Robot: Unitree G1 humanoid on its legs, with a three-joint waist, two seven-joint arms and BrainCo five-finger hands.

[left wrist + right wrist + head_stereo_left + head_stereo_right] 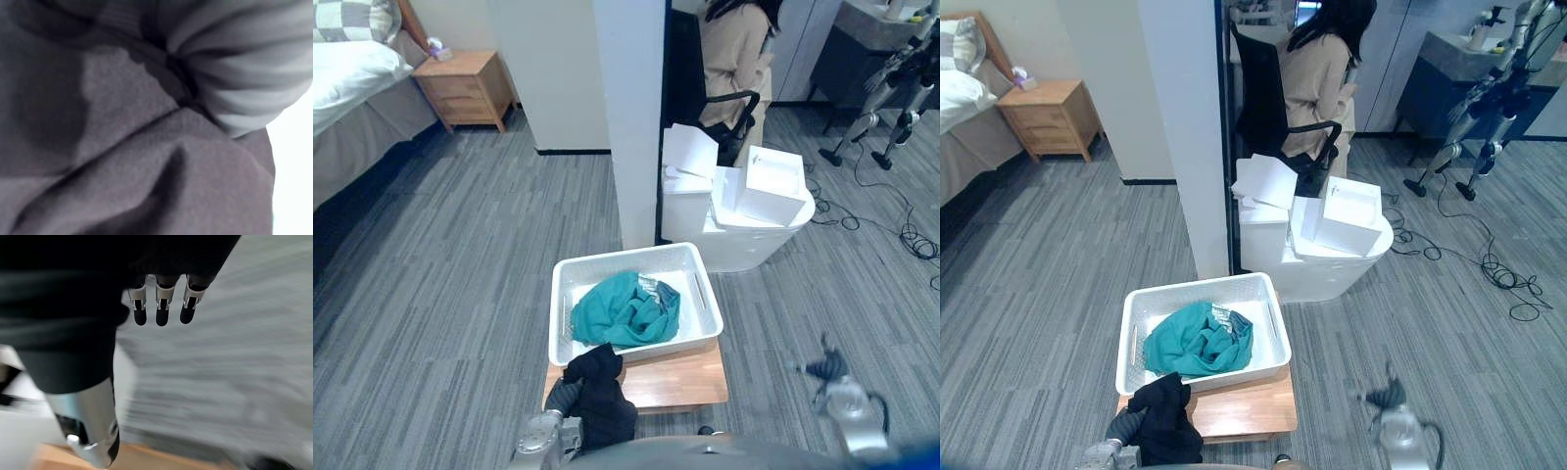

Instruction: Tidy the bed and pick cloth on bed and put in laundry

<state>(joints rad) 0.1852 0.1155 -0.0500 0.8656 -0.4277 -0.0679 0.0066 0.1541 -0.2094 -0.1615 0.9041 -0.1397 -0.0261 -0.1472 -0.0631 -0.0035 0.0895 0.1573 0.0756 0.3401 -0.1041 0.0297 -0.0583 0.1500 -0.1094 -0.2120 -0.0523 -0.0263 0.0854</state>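
A white laundry basket (705, 294) stands on a low wooden table (675, 380) just in front of me, with a teal cloth (625, 309) bunched inside it. A black cloth (602, 392) hangs at the basket's near edge, over the table's front left corner, covering the end of my left hand (562, 394). The left wrist view shows the same dark cloth (146, 166) pressed close against the hand's ribbed cover (234, 73). My right hand (827, 370) hangs over the carpet to the right of the table, open and holding nothing, its fingers (161, 308) straight.
The bed (342, 78) lies far off at the upper left, beside a wooden nightstand (465, 88). A white pillar (631, 117) rises behind the basket. White bins and boxes (749, 211) stand right of it, and a person (734, 54) sits in a chair beyond.
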